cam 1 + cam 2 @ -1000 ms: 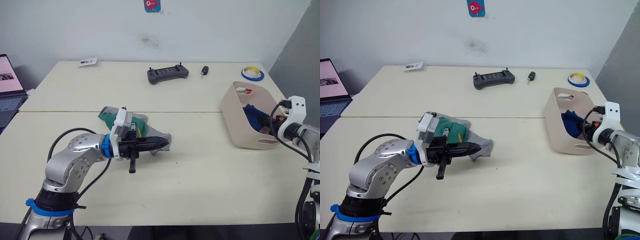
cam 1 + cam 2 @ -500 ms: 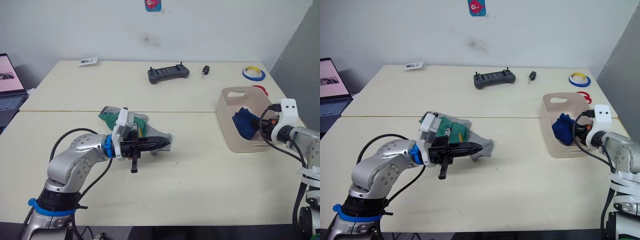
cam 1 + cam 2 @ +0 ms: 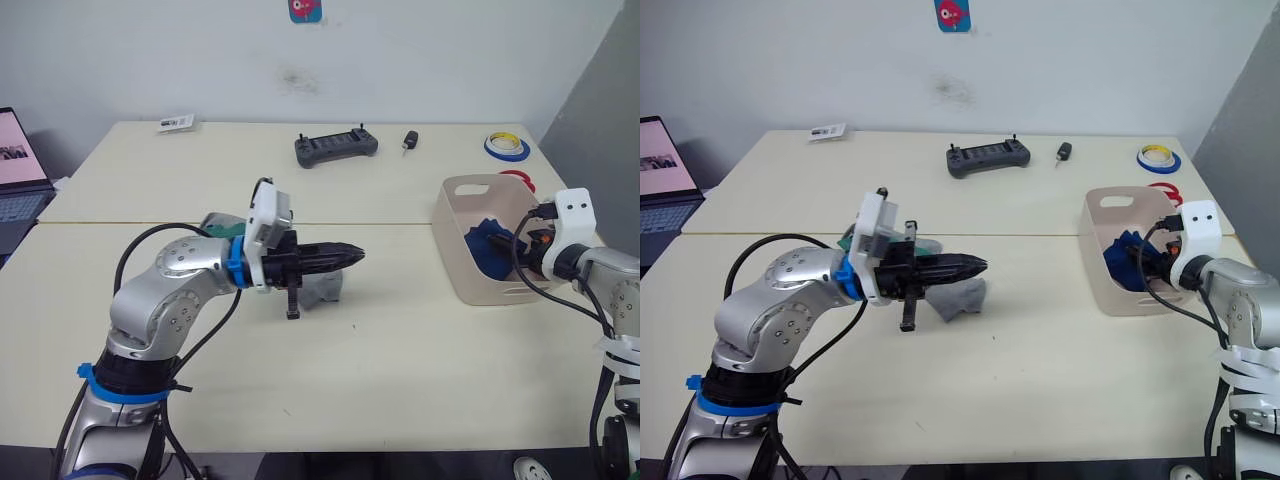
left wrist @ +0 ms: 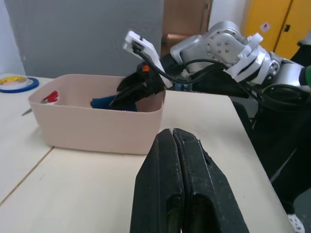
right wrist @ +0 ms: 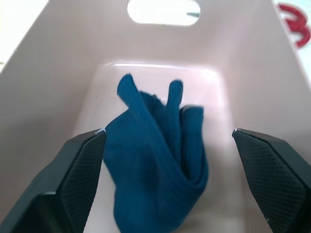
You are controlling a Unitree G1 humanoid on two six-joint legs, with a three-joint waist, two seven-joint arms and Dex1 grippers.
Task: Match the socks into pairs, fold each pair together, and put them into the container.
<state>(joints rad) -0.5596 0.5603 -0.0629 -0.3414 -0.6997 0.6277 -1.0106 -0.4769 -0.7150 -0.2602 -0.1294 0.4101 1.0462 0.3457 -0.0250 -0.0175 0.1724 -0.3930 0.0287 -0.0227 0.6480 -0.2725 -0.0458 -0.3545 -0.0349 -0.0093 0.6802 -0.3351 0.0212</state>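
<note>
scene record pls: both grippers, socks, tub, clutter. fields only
left gripper: shut, empty, above the table, pointing toward tub
right gripper: open, over tub
blue socks: in tub
tub: upright, table's right side
grey sock: on table, under left gripper
green sock: behind left arm, mostly hidden
clutter: controller, tape roll, laptop

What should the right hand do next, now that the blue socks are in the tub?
Probably lift the right hand clear of the container: its fingers are wide open and the blue pair lies loose on the bottom. Green and grey socks wait beside the shut left hand.
</note>
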